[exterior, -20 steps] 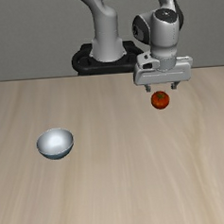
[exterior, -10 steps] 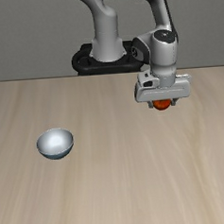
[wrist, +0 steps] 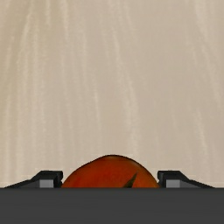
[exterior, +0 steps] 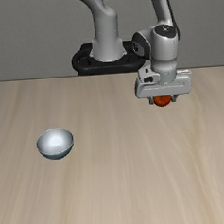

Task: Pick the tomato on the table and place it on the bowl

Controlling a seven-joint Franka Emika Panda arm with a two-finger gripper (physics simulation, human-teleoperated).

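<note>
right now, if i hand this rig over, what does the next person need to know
Gripper: shut on the tomato, touching it from both sides, low over the table.
Bowl: empty, on the table toward the exterior view's left, well apart from the tomato.
Done: grasp.
Left: lift, carry to the bowl, release into it.

Tomato (exterior: 162, 103) within end effector (exterior: 162, 98), bowl (exterior: 55, 142) well apart toward exterior view's left

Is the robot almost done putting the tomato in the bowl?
Not yet. The hand is at the tomato, fingers pressing both its sides, so the grab looks done. Left to do: lift it, carry it across the table to the silver bowl and let go.
</note>
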